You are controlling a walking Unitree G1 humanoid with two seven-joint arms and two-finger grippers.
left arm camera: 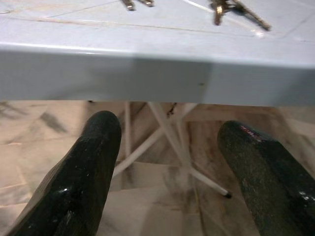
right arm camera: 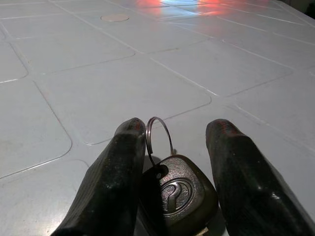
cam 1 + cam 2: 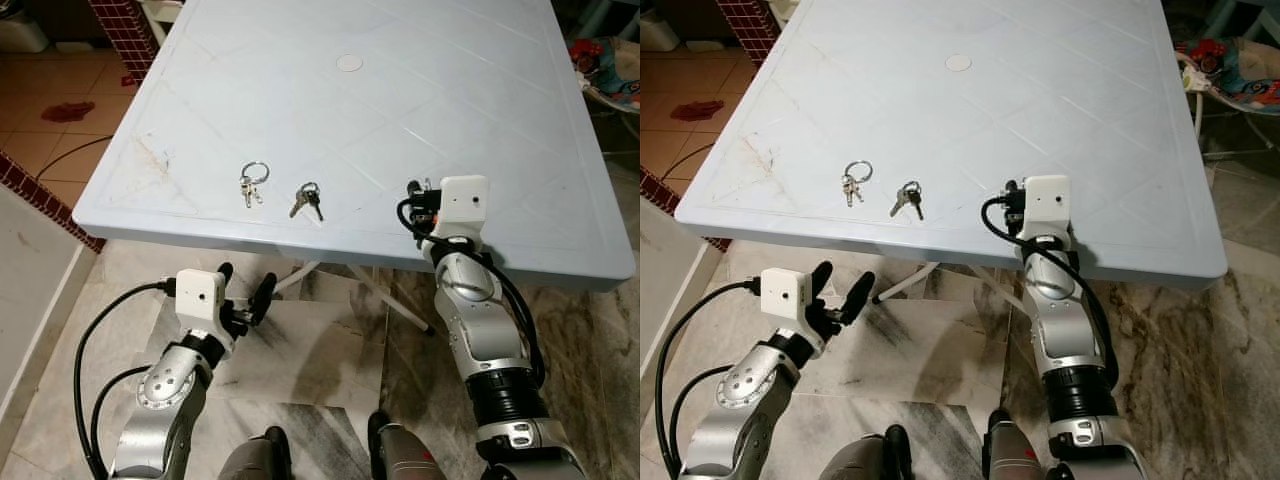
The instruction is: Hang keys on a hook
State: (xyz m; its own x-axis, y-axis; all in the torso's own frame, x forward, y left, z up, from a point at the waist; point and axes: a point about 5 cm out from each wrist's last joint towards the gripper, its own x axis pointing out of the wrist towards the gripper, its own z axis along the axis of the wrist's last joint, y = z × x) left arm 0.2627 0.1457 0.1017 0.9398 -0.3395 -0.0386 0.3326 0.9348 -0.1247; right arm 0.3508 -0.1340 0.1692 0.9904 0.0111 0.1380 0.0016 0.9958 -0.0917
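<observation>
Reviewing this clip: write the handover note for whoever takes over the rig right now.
Right hand: over the near edge of the table, fingers closed on a black car key with a ring; grip closed.
Left hand: open, below the table's front edge, holding nothing.
Two key bunches lie on the table: ringed bunch and darker bunch beside it.
Done: nothing hung.
Left: find the hook, hang the key.

Right end effector (image 2: 172, 147) holding black key fob (image 2: 179, 196) over table (image 2: 98, 73).
</observation>
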